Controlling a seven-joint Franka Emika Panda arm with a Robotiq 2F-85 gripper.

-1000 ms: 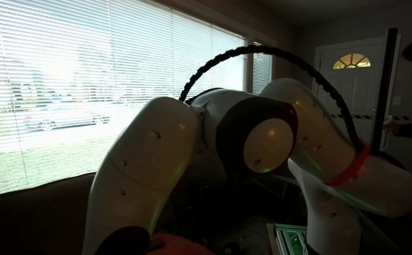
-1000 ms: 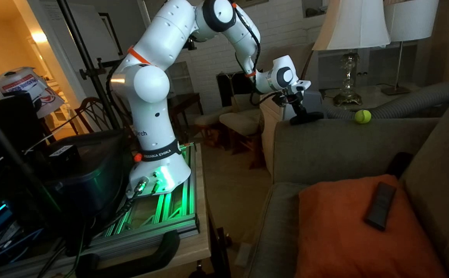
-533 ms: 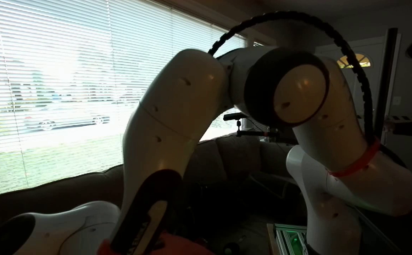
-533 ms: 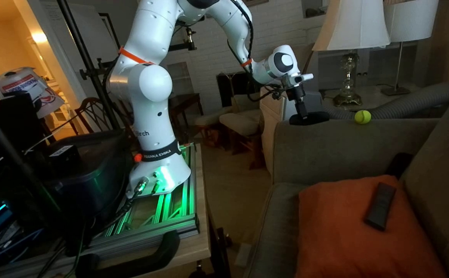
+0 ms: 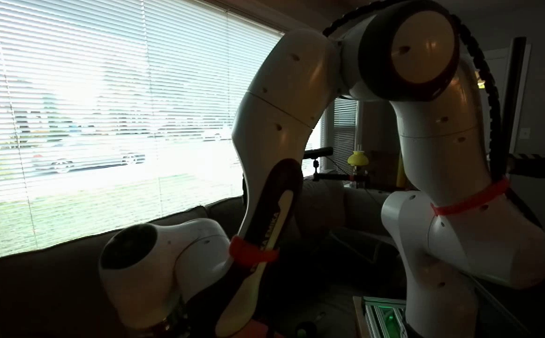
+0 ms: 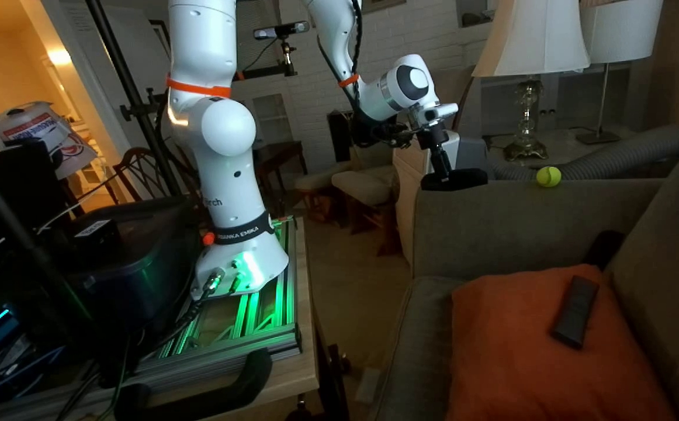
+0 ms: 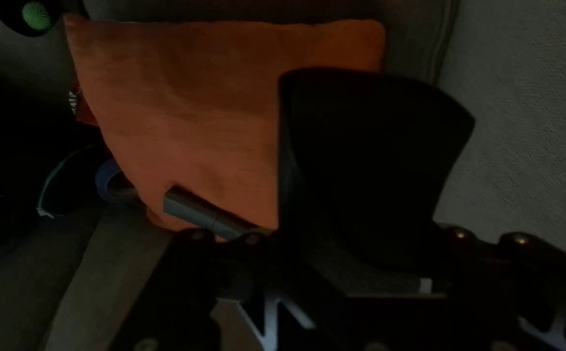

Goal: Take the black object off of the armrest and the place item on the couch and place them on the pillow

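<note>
My gripper (image 6: 443, 171) is shut on a black object (image 6: 462, 180), at the near end of the couch armrest (image 6: 509, 228) in an exterior view. I cannot tell whether the object touches the armrest. In the wrist view the black object (image 7: 370, 161) sticks out from between the fingers (image 7: 358, 239) and hides part of the orange pillow (image 7: 205, 107). The pillow (image 6: 526, 351) lies on the grey-brown couch (image 6: 661, 292). A dark grey remote (image 6: 576, 313) rests on it, and shows in the wrist view too (image 7: 200, 212). The gripper is not clearly visible in the darker exterior view.
A yellow-green tennis ball (image 6: 548, 176) sits on the armrest. Another black item (image 6: 603, 250) is in the couch corner behind the pillow. Lamps (image 6: 529, 47) and a grey hose (image 6: 626, 158) stand beyond the armrest. A camera on a stand (image 6: 284, 35) is near the arm.
The arm's elbow has risen and drawn back, and its wrist has come into view in an exterior view. The gripper and the black object moved together, ending higher and well away from where they were.
</note>
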